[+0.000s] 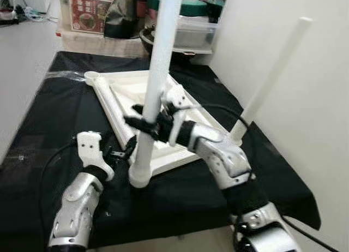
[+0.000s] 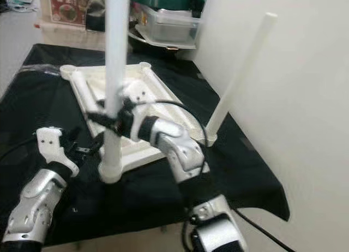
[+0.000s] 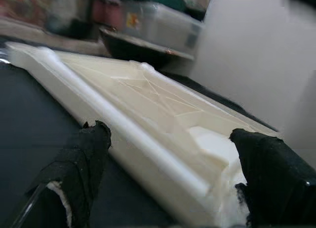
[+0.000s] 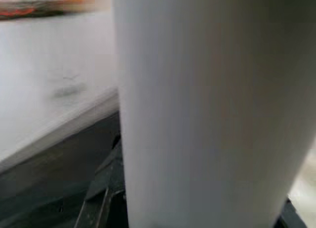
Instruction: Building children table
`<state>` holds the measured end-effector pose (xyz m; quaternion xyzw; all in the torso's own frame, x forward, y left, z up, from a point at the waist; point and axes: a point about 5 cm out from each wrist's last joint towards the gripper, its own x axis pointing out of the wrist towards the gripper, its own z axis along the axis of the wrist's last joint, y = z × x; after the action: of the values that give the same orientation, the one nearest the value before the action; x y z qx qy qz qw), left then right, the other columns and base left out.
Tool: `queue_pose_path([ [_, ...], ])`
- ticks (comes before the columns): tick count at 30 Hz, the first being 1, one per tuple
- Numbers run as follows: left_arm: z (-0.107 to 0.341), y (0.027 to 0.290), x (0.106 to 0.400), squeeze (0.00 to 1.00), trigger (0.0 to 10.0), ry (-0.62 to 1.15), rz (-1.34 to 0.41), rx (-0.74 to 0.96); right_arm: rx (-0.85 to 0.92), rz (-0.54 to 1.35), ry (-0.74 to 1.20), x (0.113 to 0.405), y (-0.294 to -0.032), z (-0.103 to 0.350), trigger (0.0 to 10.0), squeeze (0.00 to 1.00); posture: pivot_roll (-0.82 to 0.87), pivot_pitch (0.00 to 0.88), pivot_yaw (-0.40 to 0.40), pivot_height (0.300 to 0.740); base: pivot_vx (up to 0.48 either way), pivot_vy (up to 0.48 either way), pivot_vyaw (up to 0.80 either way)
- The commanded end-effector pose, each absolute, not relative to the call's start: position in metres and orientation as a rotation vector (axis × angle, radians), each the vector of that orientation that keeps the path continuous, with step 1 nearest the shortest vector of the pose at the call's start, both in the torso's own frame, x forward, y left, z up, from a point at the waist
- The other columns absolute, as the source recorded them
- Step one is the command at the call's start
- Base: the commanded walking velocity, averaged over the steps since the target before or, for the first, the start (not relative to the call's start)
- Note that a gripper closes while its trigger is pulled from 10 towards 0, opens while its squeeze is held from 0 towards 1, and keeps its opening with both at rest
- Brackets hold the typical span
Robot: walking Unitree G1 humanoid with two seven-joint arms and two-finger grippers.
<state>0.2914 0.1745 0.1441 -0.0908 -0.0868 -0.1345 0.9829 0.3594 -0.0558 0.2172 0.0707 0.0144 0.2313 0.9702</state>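
The white children's tabletop [image 1: 136,91] lies upside down on a black cloth [image 1: 49,132]. A long white leg [image 1: 158,72] stands upright in the near corner socket. My right gripper [image 1: 146,125] is shut around it low down, and in the right wrist view the leg [image 4: 212,109] is very close. A second leg [image 1: 272,77] stands tilted at the right corner. A third leg [image 1: 112,107] lies along the tabletop's left edge. My left gripper [image 1: 121,151] is open at the near left edge, with its fingers [image 3: 84,164] on either side of the tabletop rim [image 3: 148,154].
A white wall [image 1: 311,132] runs close along the right. Behind the cloth stand a clear plastic container [image 1: 191,31], a red box [image 1: 87,12] and other clutter. The cloth's front edge [image 1: 163,230] is right below my arms.
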Motion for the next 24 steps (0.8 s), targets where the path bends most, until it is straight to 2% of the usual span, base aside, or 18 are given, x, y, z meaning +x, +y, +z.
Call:
queue_pose_path([
  [1,0.141,0.172,0.289,0.00,10.0,-0.171,-0.280,-0.196,0.058,0.054,0.210,0.362,-0.117,0.173,0.0,0.00,0.16,0.000,-0.216,0.740,0.000,0.000,0.00],
  [5,0.141,0.172,0.289,0.00,10.0,-0.171,-0.283,-0.199,0.044,0.001,0.214,0.343,-0.125,0.166,0.0,0.00,0.15,0.000,-0.207,0.740,0.000,0.000,0.00],
  [6,0.141,0.173,0.289,0.00,10.0,-0.170,-0.283,-0.199,0.066,0.040,0.223,0.335,-0.116,0.164,1.8,0.00,0.14,0.000,-0.197,0.740,0.000,0.000,0.00],
  [7,0.141,0.173,0.289,0.00,10.0,-0.170,-0.283,-0.199,0.072,0.049,0.223,0.334,-0.113,0.164,1.8,0.00,0.14,0.000,-0.197,0.740,0.000,0.000,0.00],
  [8,0.141,0.173,0.289,0.00,10.0,-0.169,-0.284,-0.199,0.133,0.169,0.204,0.333,-0.102,0.168,10.0,0.00,0.14,0.000,-0.190,0.740,0.000,0.000,0.00],
  [9,0.141,0.173,0.289,0.00,10.0,-0.168,-0.285,-0.198,0.177,0.258,0.190,0.331,-0.094,0.171,10.0,0.00,0.14,0.000,-0.189,0.740,0.000,0.000,0.00],
  [10,0.141,0.173,0.289,0.00,10.0,-0.168,-0.285,-0.198,0.177,0.258,0.190,0.331,-0.094,0.171,10.0,0.00,0.14,0.000,-0.189,0.740,0.000,0.000,0.00],
  [11,0.141,0.174,0.290,0.00,10.0,-0.166,-0.288,-0.197,0.234,0.391,0.133,0.331,-0.082,0.182,10.0,1.00,0.14,0.000,-0.187,0.740,0.000,0.000,0.00],
  [14,0.141,0.173,0.290,0.00,10.0,-0.164,-0.291,-0.195,0.256,0.513,0.059,0.333,-0.078,0.199,10.0,1.00,0.14,0.000,-0.187,0.740,0.000,0.000,0.00],
  [15,0.140,0.173,0.290,0.00,10.0,-0.163,-0.292,-0.195,0.245,0.577,0.035,0.333,-0.077,0.205,10.0,0.33,0.14,0.000,-0.188,0.740,0.000,0.000,0.00],
  [16,0.140,0.173,0.290,0.00,10.0,-0.163,-0.292,-0.195,0.245,0.577,0.035,0.333,-0.077,0.205,10.0,0.33,0.14,0.000,-0.188,0.740,0.000,0.000,0.00],
  [17,0.140,0.173,0.290,0.00,10.0,-0.164,-0.292,-0.196,0.231,0.783,-0.030,0.326,-0.075,0.219,10.0,0.00,0.14,0.000,-0.191,0.740,0.000,0.000,0.00],
  [19,0.140,0.173,0.291,0.00,10.0,-0.165,-0.291,-0.197,0.190,0.982,-0.085,0.319,-0.074,0.226,10.0,0.00,0.15,0.000,-0.195,0.740,0.000,0.000,0.00],
  [20,0.140,0.173,0.291,0.00,10.0,-0.165,-0.291,-0.197,0.190,0.982,-0.085,0.319,-0.074,0.226,10.0,0.00,0.15,0.000,-0.195,0.740,0.000,0.000,0.00],
  [22,0.140,0.173,0.291,0.00,10.0,-0.167,-0.290,-0.198,0.127,1.135,-0.100,0.313,-0.072,0.226,10.0,0.00,0.15,0.000,-0.200,0.740,0.000,0.000,0.00],
  [24,0.141,0.173,0.291,0.00,10.0,-0.168,-0.290,-0.199,0.104,1.177,-0.096,0.312,-0.071,0.224,10.0,0.00,0.15,0.000,-0.200,0.740,0.000,0.000,0.00],
])
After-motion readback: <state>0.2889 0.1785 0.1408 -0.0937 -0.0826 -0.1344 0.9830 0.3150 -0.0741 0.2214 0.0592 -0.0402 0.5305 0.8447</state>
